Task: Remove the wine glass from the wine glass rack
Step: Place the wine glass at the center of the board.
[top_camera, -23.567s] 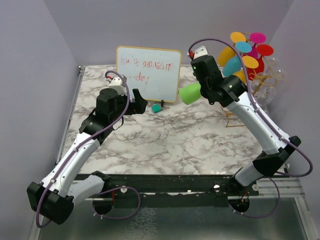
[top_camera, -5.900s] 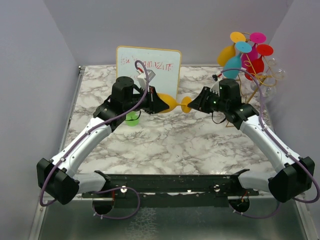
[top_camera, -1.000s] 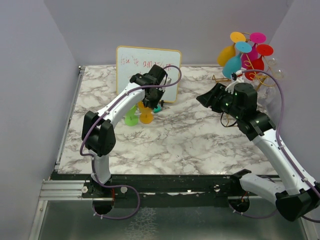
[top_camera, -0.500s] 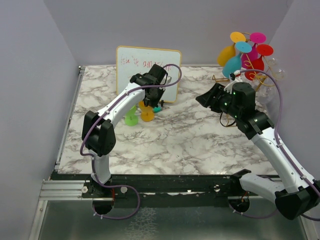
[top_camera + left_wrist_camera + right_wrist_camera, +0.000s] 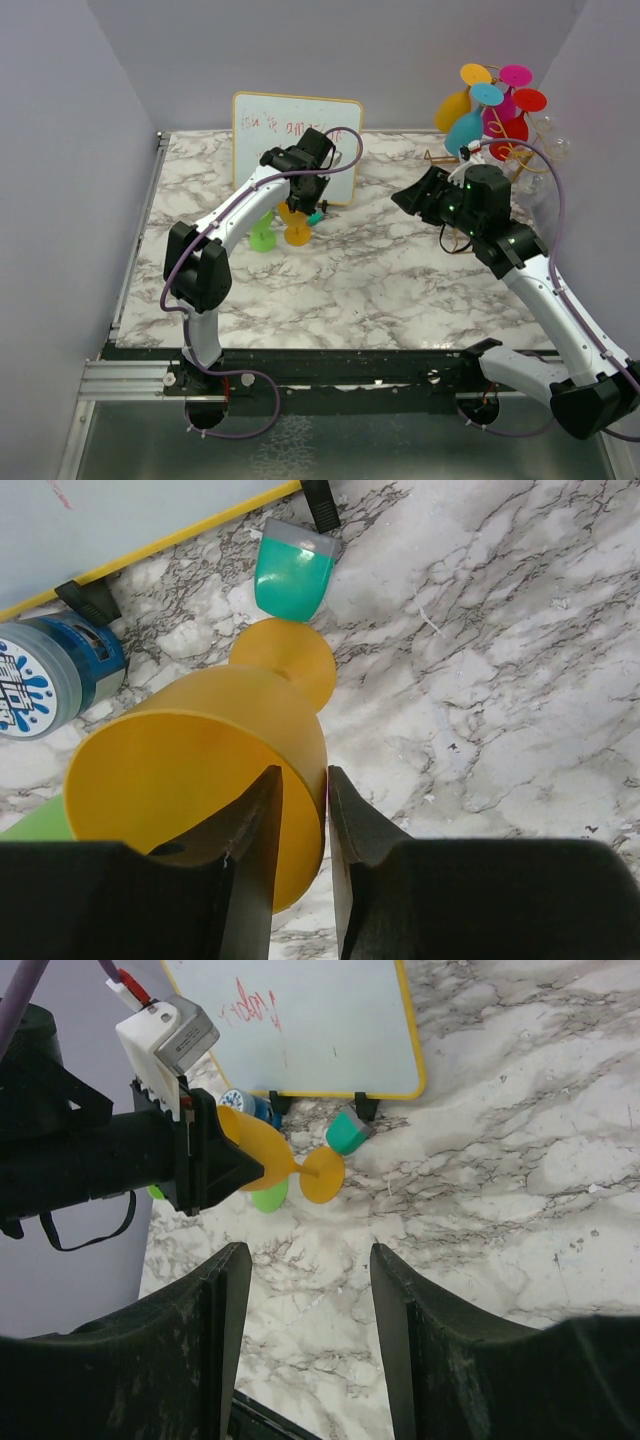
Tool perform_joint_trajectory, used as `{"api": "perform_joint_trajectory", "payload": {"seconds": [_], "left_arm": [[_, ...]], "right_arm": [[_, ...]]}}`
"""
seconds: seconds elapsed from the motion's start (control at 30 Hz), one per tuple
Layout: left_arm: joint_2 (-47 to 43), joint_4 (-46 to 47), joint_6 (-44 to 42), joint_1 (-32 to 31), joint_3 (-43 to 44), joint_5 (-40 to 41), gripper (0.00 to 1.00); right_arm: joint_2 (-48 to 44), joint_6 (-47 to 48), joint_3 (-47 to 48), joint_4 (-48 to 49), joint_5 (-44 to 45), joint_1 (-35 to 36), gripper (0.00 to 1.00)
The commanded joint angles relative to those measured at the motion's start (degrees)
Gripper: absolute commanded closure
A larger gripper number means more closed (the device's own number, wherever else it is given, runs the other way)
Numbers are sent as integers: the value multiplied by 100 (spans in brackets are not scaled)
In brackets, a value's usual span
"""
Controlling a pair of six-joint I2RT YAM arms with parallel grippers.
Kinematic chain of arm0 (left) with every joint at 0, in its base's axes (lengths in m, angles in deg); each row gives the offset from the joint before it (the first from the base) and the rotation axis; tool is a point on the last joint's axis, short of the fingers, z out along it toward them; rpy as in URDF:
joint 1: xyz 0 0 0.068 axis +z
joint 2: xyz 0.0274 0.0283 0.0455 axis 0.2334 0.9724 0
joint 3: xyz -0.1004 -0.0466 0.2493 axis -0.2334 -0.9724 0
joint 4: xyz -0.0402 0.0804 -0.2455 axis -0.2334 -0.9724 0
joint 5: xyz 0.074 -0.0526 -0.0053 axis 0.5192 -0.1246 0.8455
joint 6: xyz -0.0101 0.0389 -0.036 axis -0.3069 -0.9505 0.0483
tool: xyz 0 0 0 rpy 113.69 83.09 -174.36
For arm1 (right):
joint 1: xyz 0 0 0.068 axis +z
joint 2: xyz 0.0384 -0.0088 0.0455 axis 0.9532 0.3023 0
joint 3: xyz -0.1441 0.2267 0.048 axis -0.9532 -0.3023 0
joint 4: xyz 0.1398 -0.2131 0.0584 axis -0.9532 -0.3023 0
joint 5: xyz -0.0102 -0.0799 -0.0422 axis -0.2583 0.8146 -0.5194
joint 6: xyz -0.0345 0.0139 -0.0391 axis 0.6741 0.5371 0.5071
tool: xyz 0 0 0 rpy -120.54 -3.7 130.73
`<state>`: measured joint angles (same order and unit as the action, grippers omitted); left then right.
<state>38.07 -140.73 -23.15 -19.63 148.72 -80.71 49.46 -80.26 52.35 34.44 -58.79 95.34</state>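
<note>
Yellow wine glass (image 5: 293, 222) was off the wine glass rack (image 5: 524, 162) and down at the marble table (image 5: 400, 290), in front of the whiteboard (image 5: 296, 140), well left of the rack. We saw its foot just beside a teal eraser (image 5: 293, 572), with a green glass (image 5: 263, 238) close on the other side. Left gripper (image 5: 303, 780) sat over the bowl, one finger (image 5: 250, 880) inside the rim and one outside, with a narrow gap. We couldn't tell whether the pads pressed the wall. Right gripper (image 5: 310, 1255) hovered over mid-table, jaws wide apart, nothing between them. The rack stood at the far right corner, carrying several coloured glasses (image 5: 490, 100).
</note>
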Motion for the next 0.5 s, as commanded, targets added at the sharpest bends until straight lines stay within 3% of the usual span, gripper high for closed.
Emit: {"api": "perform_joint_trajectory", "payload": {"seconds": [0.0, 0.47], "left_arm": [[-175, 22, -54, -10, -30, 295, 73], [-139, -203, -443, -9, 63, 517, 72]], "right_arm": [[26, 75, 119, -159, -79, 16, 43], [0, 28, 144, -186, -87, 14, 43]]}}
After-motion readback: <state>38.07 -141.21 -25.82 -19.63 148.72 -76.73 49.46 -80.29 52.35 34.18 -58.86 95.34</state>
